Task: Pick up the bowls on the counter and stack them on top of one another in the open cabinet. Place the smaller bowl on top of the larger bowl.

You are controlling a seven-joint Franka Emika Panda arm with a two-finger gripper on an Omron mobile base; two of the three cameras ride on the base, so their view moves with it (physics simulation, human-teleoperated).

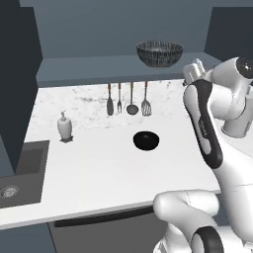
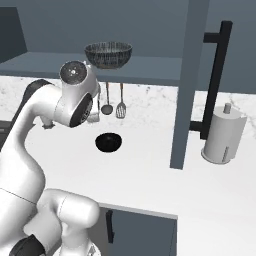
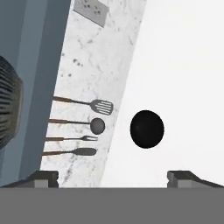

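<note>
From the hand view I see my gripper (image 3: pixel 113 177) with its two dark tips standing wide apart and nothing between them, so the hand is free. I think it hangs high above the counter (image 1: pixel 99 173) because it must come down next on the small bowl (image 3: pixel 147 129), which lies alone on the counter at about 1 o'clock from the tips. This bowl is round, plain and glossy black, and its smooth wall may slip, so in my judgement a grip over the rim is safer. The counter is flat and plain white, and the backsplash has faint grey marbling. On the backsplash, at 9 o'clock from the small bowl in the hand view, hang four slim utensils (image 1: pixel 127 101) with brown handles. Farther away, the large bowl (image 1: pixel 159 53) already stands on the slate-blue shelf of the cabinet (image 1: pixel 99 64); it is wide, dark grey and ribbed outside, ready to receive the small one on top.
</note>
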